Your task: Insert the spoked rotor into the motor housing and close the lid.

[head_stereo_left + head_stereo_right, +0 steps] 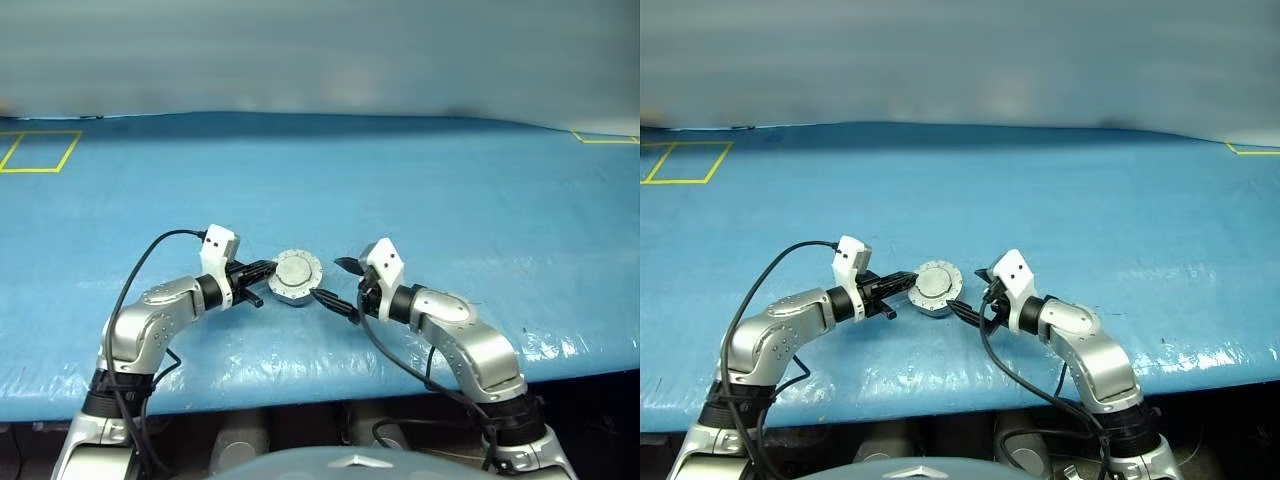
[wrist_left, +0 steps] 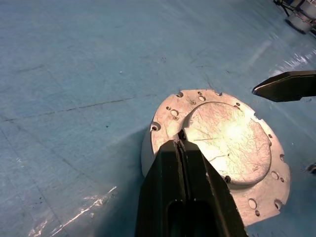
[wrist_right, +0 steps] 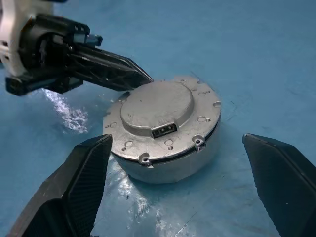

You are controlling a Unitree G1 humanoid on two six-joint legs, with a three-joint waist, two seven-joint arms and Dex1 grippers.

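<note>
The motor housing (image 1: 297, 277) lies on the blue table as a closed round grey case. Its lid (image 3: 157, 106) lies flat on top, plain grey side up, with a small connector slot. The spoked rotor is hidden. My left gripper (image 1: 268, 268) is shut, and its tips (image 2: 180, 143) rest against the left edge of the lid. To the right of the housing, my right gripper (image 1: 330, 279) is open wide. Its two fingers (image 3: 89, 173) stand apart from the housing wall (image 3: 163, 170) and hold nothing.
The blue table cover (image 1: 450, 190) stretches far ahead and to both sides. Yellow tape marks lie at the far left (image 1: 40, 150) and far right (image 1: 605, 138). The table's front edge (image 1: 330, 385) runs just below both arms.
</note>
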